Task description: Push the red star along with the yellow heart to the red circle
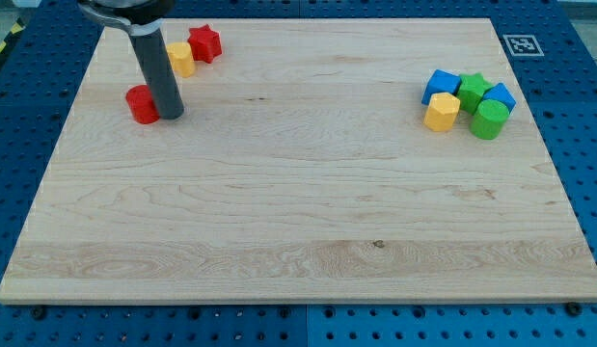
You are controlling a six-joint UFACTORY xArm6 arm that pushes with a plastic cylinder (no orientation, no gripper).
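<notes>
**A:** Three blocks are sitting at the view's top left, and those are the ones you are working with: the red star [205,42], the yellow heart [181,59] touching it on its left, and the red circle [141,104] lower down and further left.

**B:** Where is my tip sitting?

**A:** You are resting my tip [170,115] just beside the circle, on its right and seemingly touching it. The rod is rising in front of the heart and covering its left edge. No jaws are fitted on this arm, so nothing is spreading or pinching.

**B:** How far along are you judging it?

**A:** Most of the way, I'd say. Star and heart are already lying together as a pair, near the circle, but a small gap is remaining between heart and circle, and the rod is standing in that gap.

**B:** What is left?

**A:** You are needing to come round behind the star, on its upper right, and push the pair down and left until the heart meets the circle. The cluster at the view's right, two blue blocks [440,84], a green star [474,90], a green cylinder [489,120] and a yellow block [441,112], is lying well apart and is not getting in your way
</notes>
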